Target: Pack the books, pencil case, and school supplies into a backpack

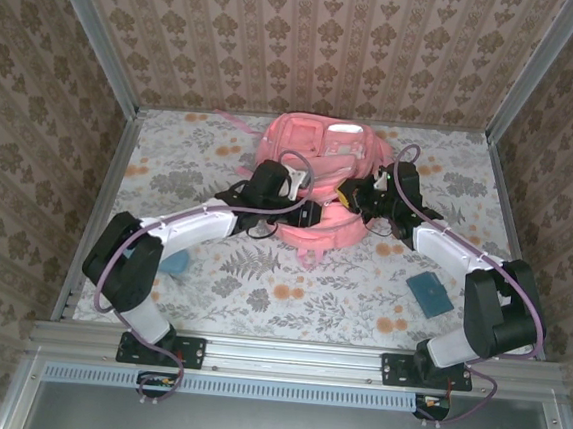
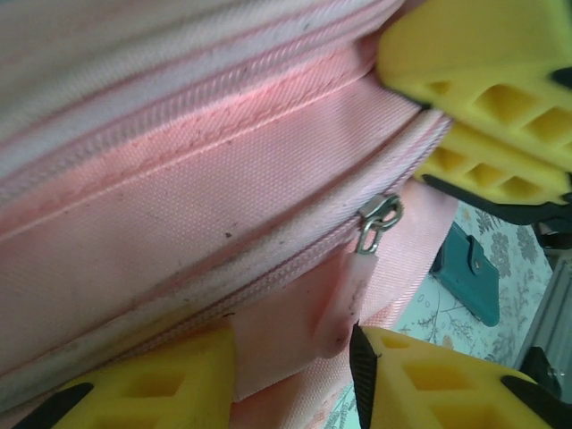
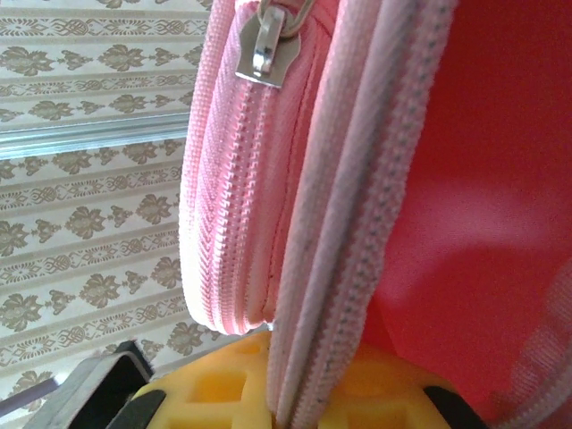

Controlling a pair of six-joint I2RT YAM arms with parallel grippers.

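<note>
The backpack (image 2: 223, 206) reads to me as matt pink woven cloth, faintly scuffed. Its zipper slider (image 2: 380, 217) is shiny metal. The fingers (image 2: 447, 389) of my left gripper (image 2: 290, 357) look like smooth matt yellow plastic.

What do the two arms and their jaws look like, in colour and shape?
The left arm and right arm have white links and black joints, each with a purple cable. The jaws are yellow, with cut-out pockets and black edges.

The large pink fabric backpack (image 1: 317, 147) blocks the far middle; floral tabletop (image 1: 289, 295) lies open between left arm (image 1: 190, 224) and right arm (image 1: 450, 244); flat teal square (image 1: 428, 292) lies beside the latter.
</note>
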